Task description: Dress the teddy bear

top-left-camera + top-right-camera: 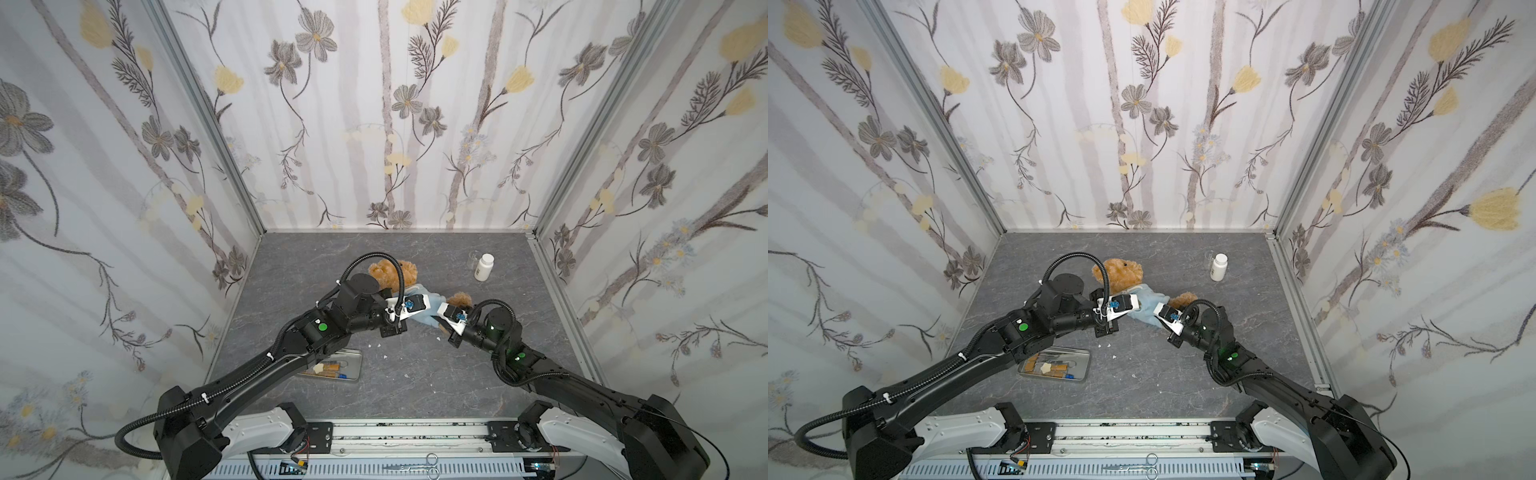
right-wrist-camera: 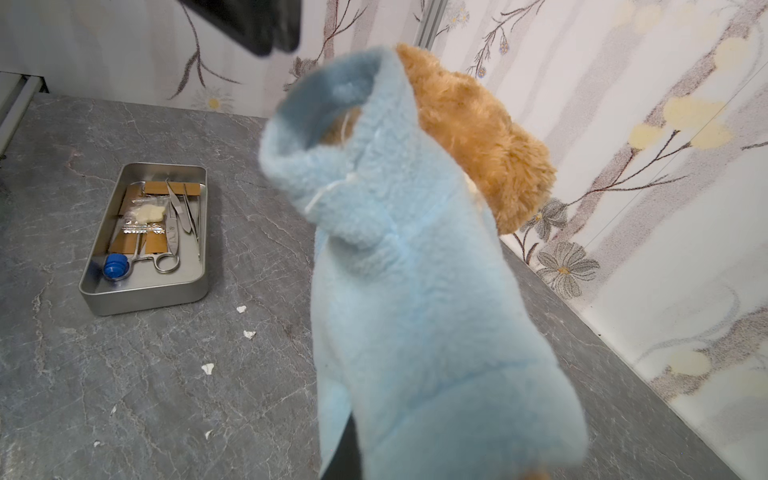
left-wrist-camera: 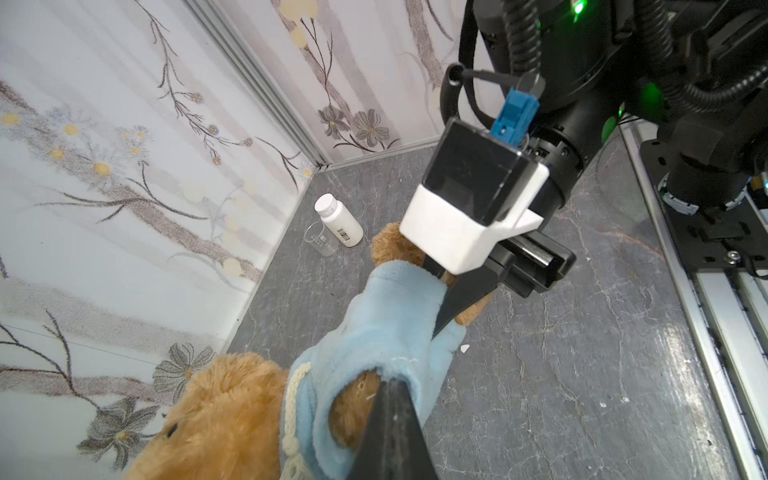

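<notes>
Spanning the middle of the frame over the grey worktop (image 1: 457,382) in both top views, the teddy bear (image 1: 388,270) points its head to the upper left and wears a light blue shirt (image 1: 432,309). Left claw (image 3: 388,392): tips together at a sleeve opening where brown fur shows; a pinch on cloth cannot be confirmed. Right claw (image 3: 441,324): clamped on the shirt's hem beside a leg. White bottle (image 1: 484,267), upper right; metal tray (image 1: 1080,368), lower left.
</notes>
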Tool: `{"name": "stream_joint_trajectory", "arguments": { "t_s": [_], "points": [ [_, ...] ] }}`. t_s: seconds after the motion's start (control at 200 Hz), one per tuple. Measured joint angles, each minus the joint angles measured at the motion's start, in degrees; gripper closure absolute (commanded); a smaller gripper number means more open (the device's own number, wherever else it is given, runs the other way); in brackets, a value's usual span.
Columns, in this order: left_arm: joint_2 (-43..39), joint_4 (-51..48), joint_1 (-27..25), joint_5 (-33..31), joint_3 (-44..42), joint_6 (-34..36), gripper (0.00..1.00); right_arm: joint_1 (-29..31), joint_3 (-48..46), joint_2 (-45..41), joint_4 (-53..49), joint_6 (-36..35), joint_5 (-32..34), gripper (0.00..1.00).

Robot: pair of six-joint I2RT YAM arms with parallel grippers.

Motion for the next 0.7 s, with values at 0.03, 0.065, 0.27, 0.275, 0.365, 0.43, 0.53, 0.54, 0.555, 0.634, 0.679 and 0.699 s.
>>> {"name": "stream_joint_trajectory", "arguments": {
  "t_s": [0.03,0.065,0.27,0.275,0.365,0.43,0.53,0.54,0.555,0.634,0.679,0.699],
  "points": [
    [0.42,-0.61,-0.24,-0.68,0.26,0.50,0.97,0.04,0.11,0.02,-0.11,0.00,0.00,1.00],
    [0.92,-1.07,-0.44,-1.73,0.48,1.27,0.97,0.13,0.22,0.07,-0.26,0.00,0.02,1.00],
    [3.98,-3.50,-0.66,-7.96,1.88,4.70,0.91,0.68,0.22,0.33,-1.53,0.00,0.02,1.00],
    [4.02,-3.50,-0.66,-8.02,1.90,4.74,0.91,0.68,0.22,0.33,-1.53,0.00,0.04,1.00],
    [4.68,-3.65,-0.66,-9.68,2.51,5.86,0.85,0.66,0.22,0.35,-1.66,0.00,0.15,1.00],
    [4.98,-3.65,-0.76,-10.43,2.71,6.40,0.78,0.72,0.22,0.35,-1.66,0.00,0.22,1.00],
    [5.33,-3.87,-0.76,-11.39,2.89,7.34,0.71,0.83,0.22,0.46,-1.68,0.02,0.22,1.00],
    [5.38,-3.91,-0.76,-11.37,2.93,7.39,0.70,0.85,0.24,0.46,-1.68,0.02,0.22,1.00],
    [5.53,-3.96,-0.76,-11.39,3.02,7.50,0.70,0.90,0.26,0.55,-1.68,0.02,0.20,1.00],
    [6.84,-3.91,-0.76,-11.37,3.96,7.78,0.69,1.07,0.44,0.94,-1.64,0.02,0.20,1.00],
    [7.50,-4.13,-0.76,-11.34,4.39,7.91,0.69,1.16,0.46,1.07,-1.68,0.02,0.22,1.00],
    [7.76,-4.22,-0.76,-11.34,4.63,7.96,0.68,1.20,0.48,1.14,-1.77,0.02,0.22,1.00]
  ]
}}
